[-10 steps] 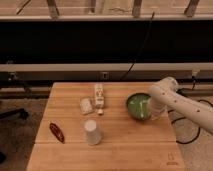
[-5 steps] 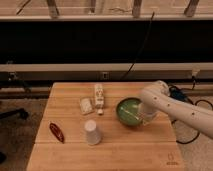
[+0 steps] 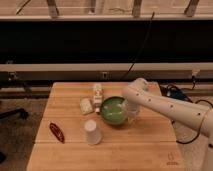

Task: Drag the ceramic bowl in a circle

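end effector (image 3: 131, 109) at ceramic bowl (image 3: 113, 110) rim.

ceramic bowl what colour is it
Green ceramic bowl, camera view; gripper at its right rim.

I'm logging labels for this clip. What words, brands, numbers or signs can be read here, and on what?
None can be read.
Table: a small dark mark near its front right corner, too blurred to read.
Pale packets beside the ceramic bowl: no legible print.
White cup, red item: no text.
Gripper, at the bowl's right rim: no label.
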### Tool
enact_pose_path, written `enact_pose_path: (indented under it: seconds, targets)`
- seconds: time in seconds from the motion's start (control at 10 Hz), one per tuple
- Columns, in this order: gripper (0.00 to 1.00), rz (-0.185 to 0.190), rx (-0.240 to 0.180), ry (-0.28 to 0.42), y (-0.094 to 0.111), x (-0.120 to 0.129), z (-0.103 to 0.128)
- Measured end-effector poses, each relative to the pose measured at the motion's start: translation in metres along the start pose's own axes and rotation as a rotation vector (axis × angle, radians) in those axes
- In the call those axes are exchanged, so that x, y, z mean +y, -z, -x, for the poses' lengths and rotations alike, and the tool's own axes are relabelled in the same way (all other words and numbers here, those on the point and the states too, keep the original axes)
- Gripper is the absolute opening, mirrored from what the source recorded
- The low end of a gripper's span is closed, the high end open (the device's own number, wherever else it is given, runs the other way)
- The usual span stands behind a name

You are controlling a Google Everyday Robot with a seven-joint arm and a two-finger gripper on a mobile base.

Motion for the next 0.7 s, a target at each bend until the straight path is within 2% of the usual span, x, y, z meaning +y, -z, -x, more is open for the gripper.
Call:
enact_pose_path:
  seconds: [0.2,0.4,0.5,0.7]
  targets:
    - [0.0,-0.002,0.02,0.007,0.001,-0.024,-0.03]
    - [0.0,-0.003,0.048,-0.01,0.005,-0.035,-0.057]
    - [0.0,-0.003,0.066,-0.031,0.008,-0.033,-0.074]
    - [0.0,-0.001,0.1,-0.092,0.016,-0.012,-0.107]
